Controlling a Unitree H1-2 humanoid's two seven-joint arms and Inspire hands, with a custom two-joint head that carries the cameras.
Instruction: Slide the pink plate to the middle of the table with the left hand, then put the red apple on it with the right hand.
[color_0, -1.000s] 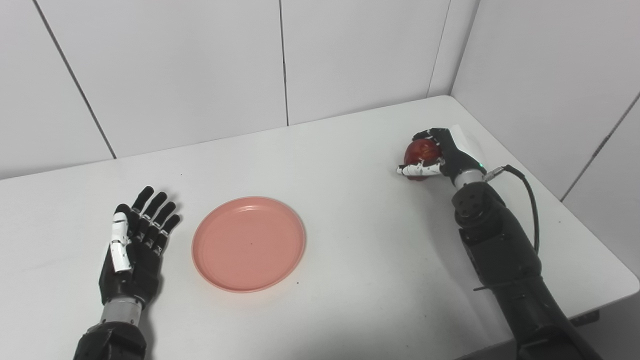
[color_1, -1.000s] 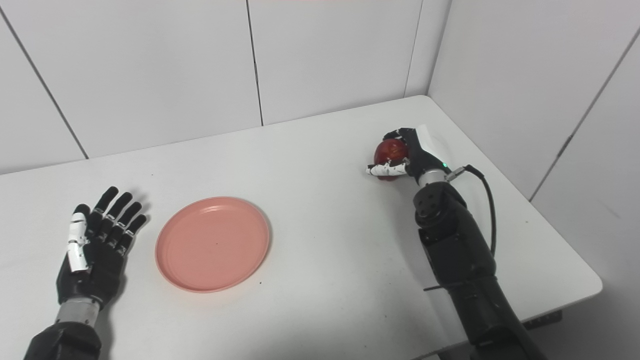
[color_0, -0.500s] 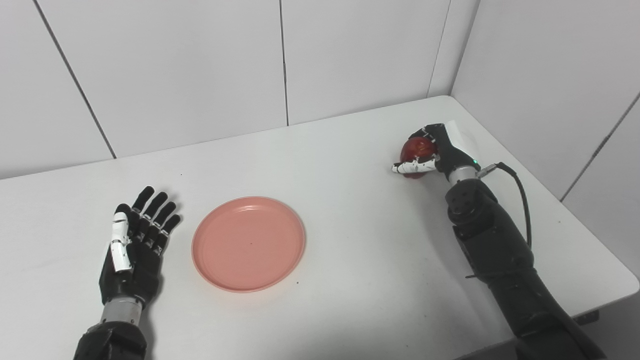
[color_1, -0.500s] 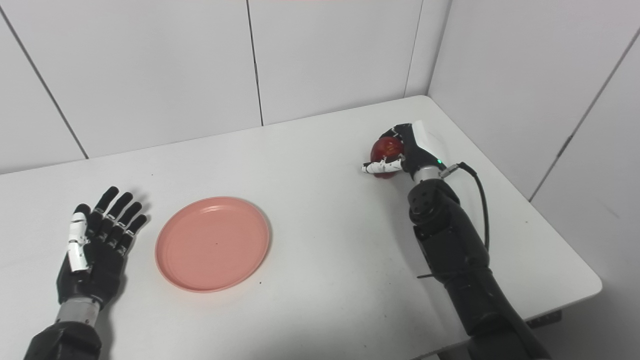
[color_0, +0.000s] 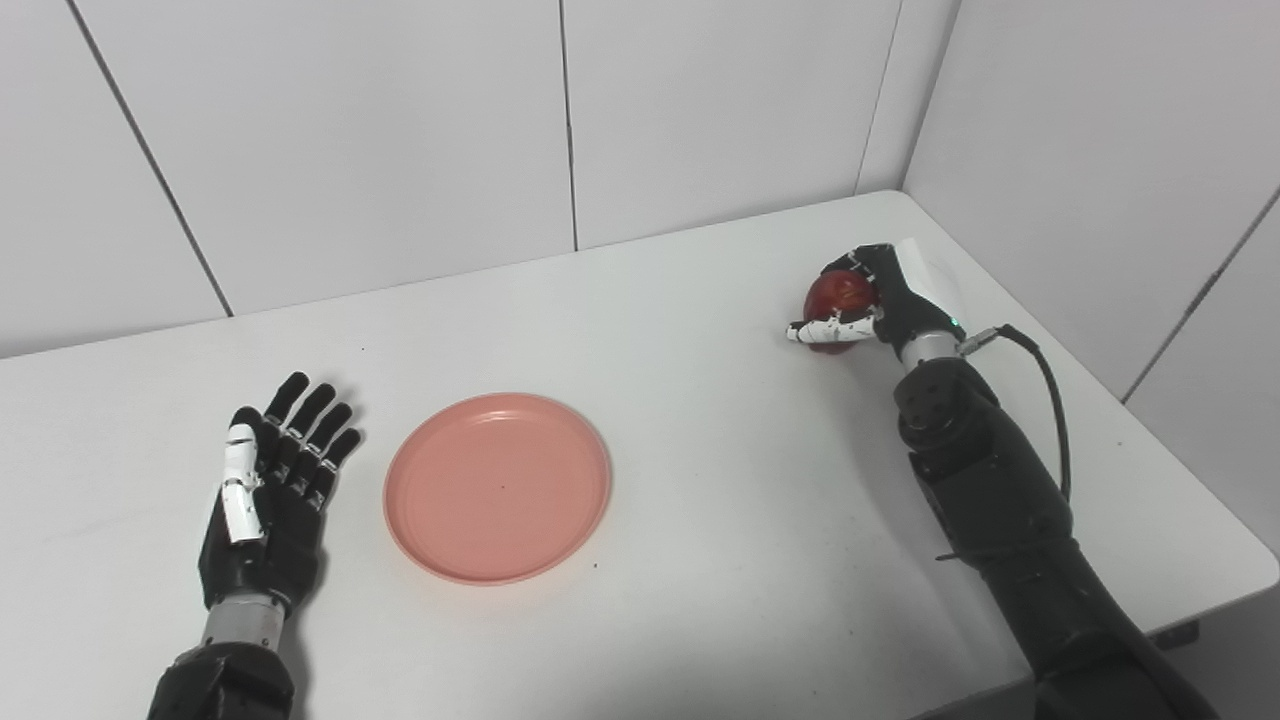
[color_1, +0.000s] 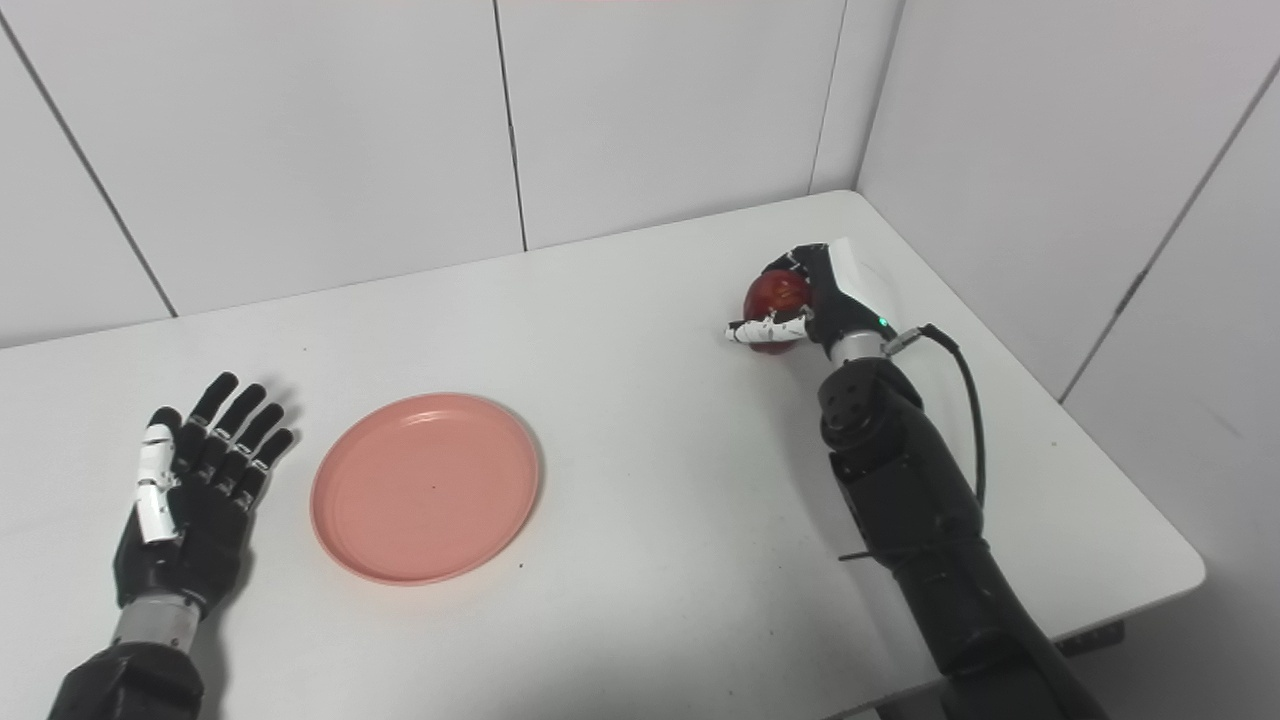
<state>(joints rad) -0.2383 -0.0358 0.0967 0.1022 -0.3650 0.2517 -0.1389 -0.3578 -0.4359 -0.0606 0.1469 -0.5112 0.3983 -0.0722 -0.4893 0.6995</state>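
Note:
The pink plate (color_0: 497, 487) lies flat on the white table, left of centre and close to the front. Just left of it rests my left hand (color_0: 268, 490), open, palm up, fingers spread, a small gap away from the plate's rim. At the far right of the table my right hand (color_0: 880, 303) is shut on the red apple (color_0: 838, 298), fingers curled over its top and the thumb under its front. The apple (color_1: 775, 297) is partly hidden by those fingers; whether it touches the table I cannot tell.
White wall panels stand close behind the table (color_0: 700, 420) and along its right side. A black cable (color_0: 1045, 385) loops from my right wrist. The table's right edge and front right corner lie near my right forearm (color_0: 990, 490).
My right hand with the apple shifted slightly up and to the left, and the forearm swung with it. The plate and my left hand have not moved.

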